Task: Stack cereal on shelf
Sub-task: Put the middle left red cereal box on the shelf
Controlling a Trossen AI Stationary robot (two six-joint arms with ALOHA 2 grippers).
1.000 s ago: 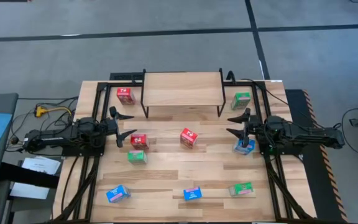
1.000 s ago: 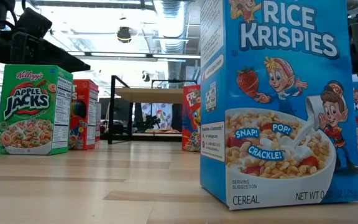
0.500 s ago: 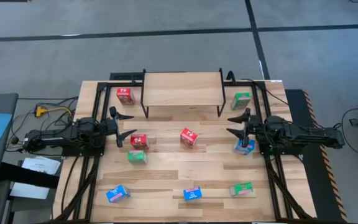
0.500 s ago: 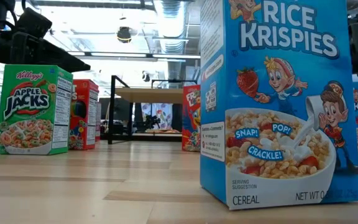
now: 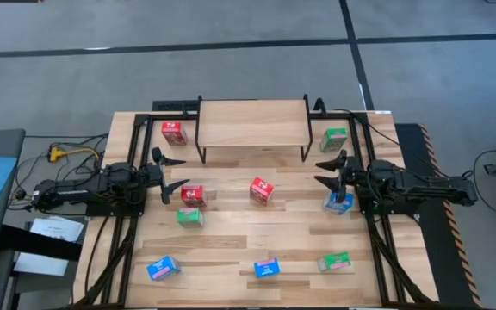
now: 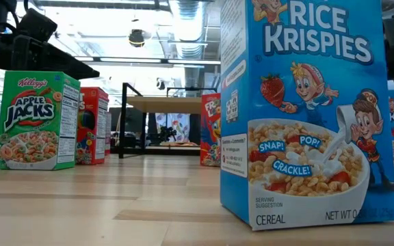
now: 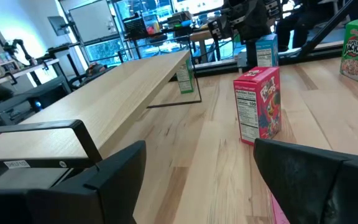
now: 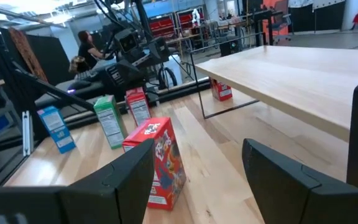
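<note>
Cereal boxes scattered on the table (image 5: 231, 231), none on the shelf (image 5: 252, 123) at the far edge. Left gripper (image 5: 169, 176) spread, empty, beside a red box (image 5: 193, 195). Centre: red Froot Loops box (image 5: 261, 191). Right gripper (image 5: 328, 172) spread, empty, over a blue Rice Krispies box (image 5: 338, 203).

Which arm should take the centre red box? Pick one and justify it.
Right, marginally. The right gripper is open and sits a bit nearer the centre red box than the open left gripper; another red box lies close beside the left one's path.
</note>
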